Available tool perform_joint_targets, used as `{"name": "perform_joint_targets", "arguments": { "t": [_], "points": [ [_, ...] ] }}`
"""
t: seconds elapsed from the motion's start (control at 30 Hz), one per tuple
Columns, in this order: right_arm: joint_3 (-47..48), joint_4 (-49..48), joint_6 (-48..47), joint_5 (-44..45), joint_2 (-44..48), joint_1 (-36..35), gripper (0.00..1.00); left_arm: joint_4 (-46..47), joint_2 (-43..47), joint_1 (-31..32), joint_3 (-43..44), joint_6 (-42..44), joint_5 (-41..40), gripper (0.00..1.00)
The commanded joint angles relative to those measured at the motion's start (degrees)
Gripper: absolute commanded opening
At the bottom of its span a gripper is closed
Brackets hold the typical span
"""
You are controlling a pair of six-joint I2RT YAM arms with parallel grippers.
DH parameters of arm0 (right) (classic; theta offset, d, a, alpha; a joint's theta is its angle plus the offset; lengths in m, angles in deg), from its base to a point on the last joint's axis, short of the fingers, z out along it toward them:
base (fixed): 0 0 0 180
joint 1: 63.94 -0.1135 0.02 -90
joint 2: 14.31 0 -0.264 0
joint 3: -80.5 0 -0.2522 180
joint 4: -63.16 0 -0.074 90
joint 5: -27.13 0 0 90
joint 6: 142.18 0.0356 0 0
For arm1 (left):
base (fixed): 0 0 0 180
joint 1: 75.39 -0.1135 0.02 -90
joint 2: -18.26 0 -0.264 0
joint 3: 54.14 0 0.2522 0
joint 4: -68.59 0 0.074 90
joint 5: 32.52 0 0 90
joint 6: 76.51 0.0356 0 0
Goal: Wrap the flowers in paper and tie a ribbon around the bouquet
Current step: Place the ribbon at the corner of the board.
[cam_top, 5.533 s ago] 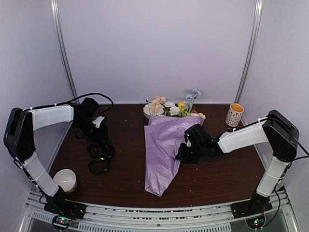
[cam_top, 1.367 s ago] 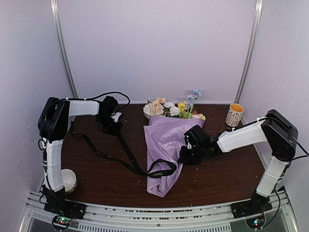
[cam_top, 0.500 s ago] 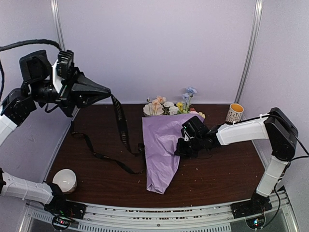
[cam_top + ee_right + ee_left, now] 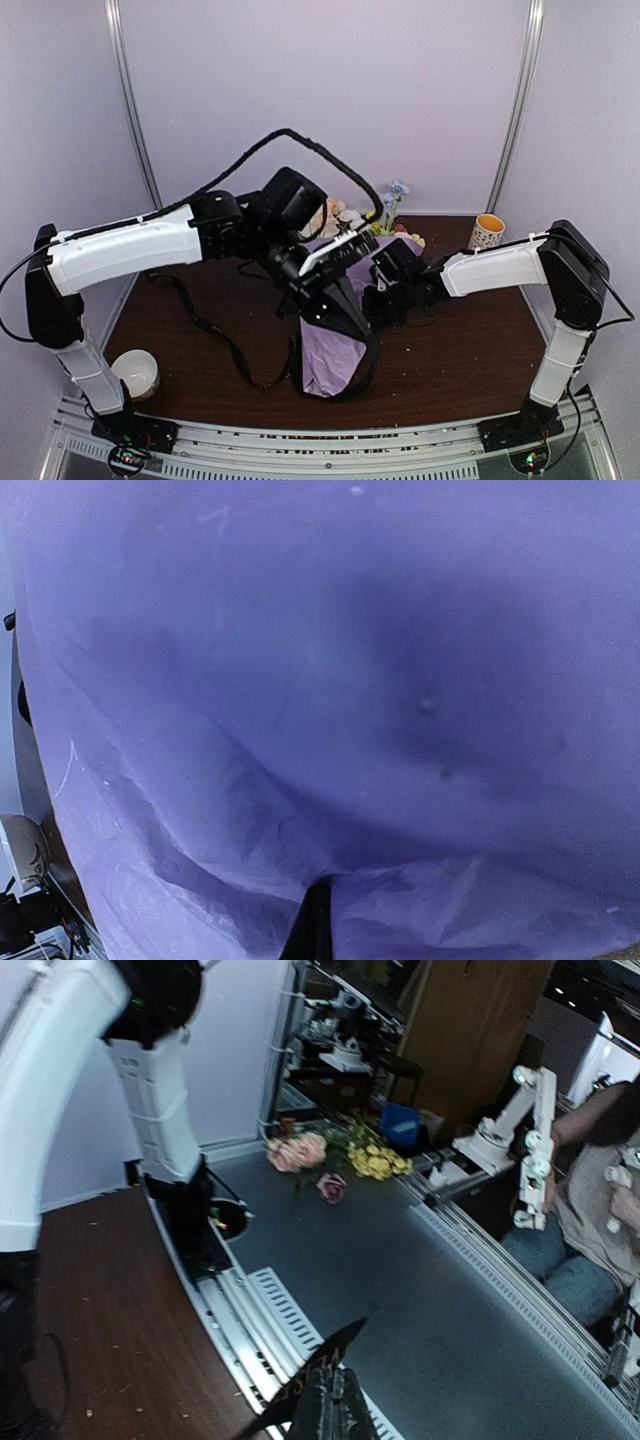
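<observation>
Left arm is slung right across the middle of the top view, and its wrist cam looks off the table [image 4: 460, 350] edge at a grey work surface. The left gripper [image 4: 330, 1402] sits at the bottom of that frame, clamped tight on the ribbon [image 4: 312, 1372], with a short black tail poking out of the tips. From the top, the rest of the ribbon hangs in a loop round the lower end of the paper [image 4: 335, 358] and trails off to the left of the frame. The paper cone lies dead centre, and the flowers [image 4: 345, 217] stick out of its far end. The right gripper [image 4: 380, 303] is closed too, up against the cone's right edge. Its cam is all purple, with creases bunching at one fingertip [image 4: 315, 925], so it looks pinched on the paper. Mug [image 4: 487, 238] upper right, bowl [image 4: 135, 372] lower left.
</observation>
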Motion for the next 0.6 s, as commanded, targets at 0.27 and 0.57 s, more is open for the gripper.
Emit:
{"name": "perform_joint_targets", "arguments": {
  "t": [0.27,0.57],
  "points": [
    [1.2,2.4,-4.6,1.9,1.8,0.4,0.0,3.3,-15.3,14.8,8.4,0.7,-30.0,0.0],
    [2.1,4.8,-4.8,3.3,3.9,0.4,0.0,5.6,-13.2,14.2,6.4,4.1,-38.6,0.88]
  ]
}}
